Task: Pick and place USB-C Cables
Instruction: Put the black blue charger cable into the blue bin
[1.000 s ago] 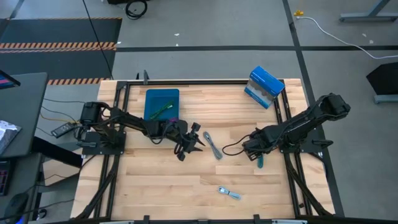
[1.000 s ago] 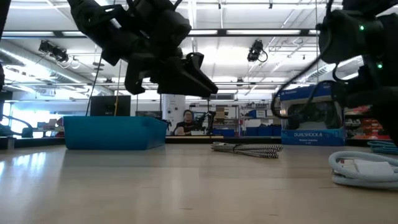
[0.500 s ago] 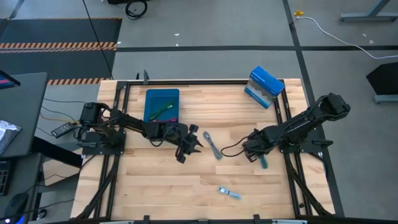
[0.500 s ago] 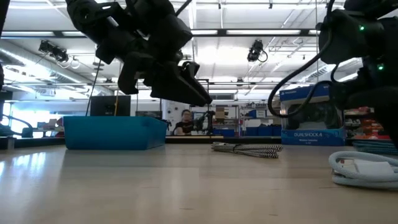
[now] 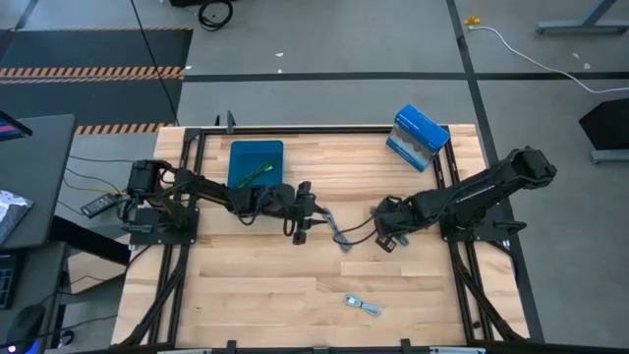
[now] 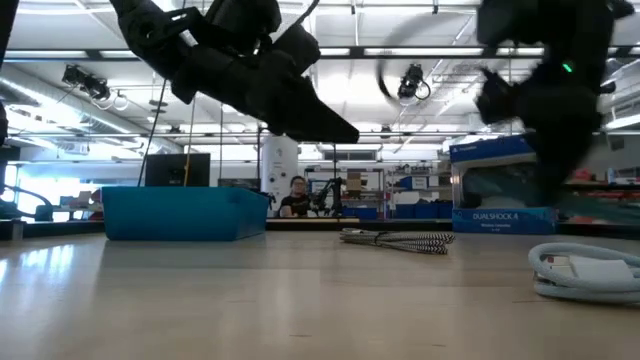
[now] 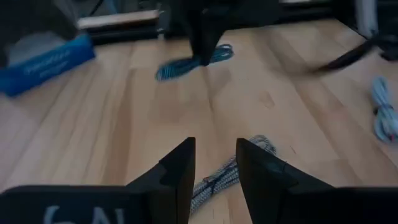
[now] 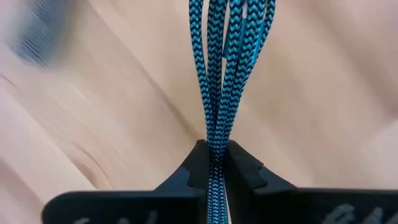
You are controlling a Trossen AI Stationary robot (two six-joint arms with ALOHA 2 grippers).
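We see a pale, smooth wooden table (image 5: 295, 285), a teal cable (image 8: 224, 74) in woven braid, and matt black fingers (image 7: 174, 174).

**What the views hide or blur**

From above, the teal cable (image 5: 392, 239) is almost wholly covered by the right gripper (image 5: 386, 236). In the low view that gripper (image 6: 545, 100) is smeared by motion, its fingers indistinct. The left wrist view blurs the blue-and-white box (image 7: 46, 64) and the pale cable (image 7: 384, 115), which the edge cuts. The grey cable (image 7: 227, 174) runs under the left gripper's fingers (image 7: 176, 174), partly hidden.
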